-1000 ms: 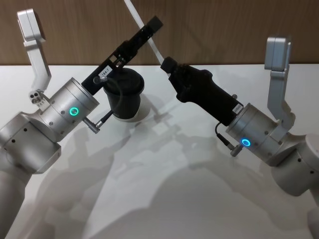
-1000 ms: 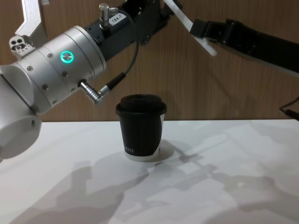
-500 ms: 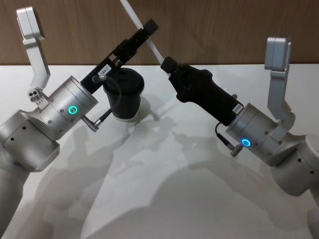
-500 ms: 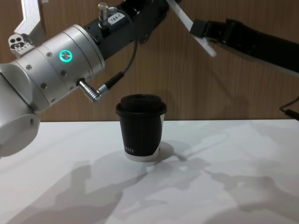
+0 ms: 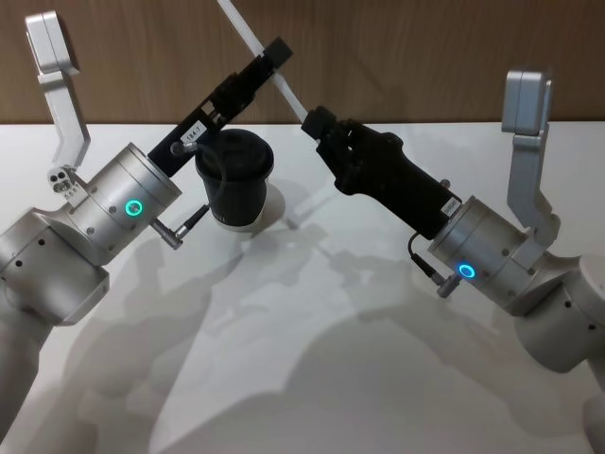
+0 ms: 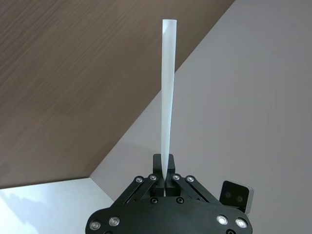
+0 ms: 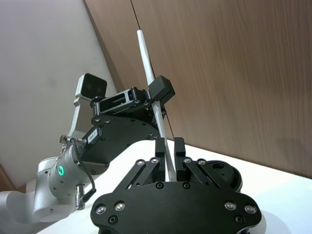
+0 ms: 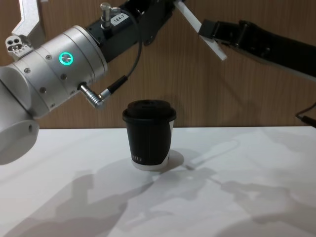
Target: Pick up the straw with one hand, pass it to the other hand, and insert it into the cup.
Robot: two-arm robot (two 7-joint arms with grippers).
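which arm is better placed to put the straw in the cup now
Left, probably. The left gripper grips the straw higher up and sits nearer the cup; the right gripper pinches near its lower end, leaving little free tip.

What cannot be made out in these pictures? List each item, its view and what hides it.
The straw, upper end: head and chest views, cut by top edge.
The straw, lower end: head view, behind the right gripper.
The left gripper, tip: chest view, cut by top edge.
The cup, lettering: chest view, too small to read.
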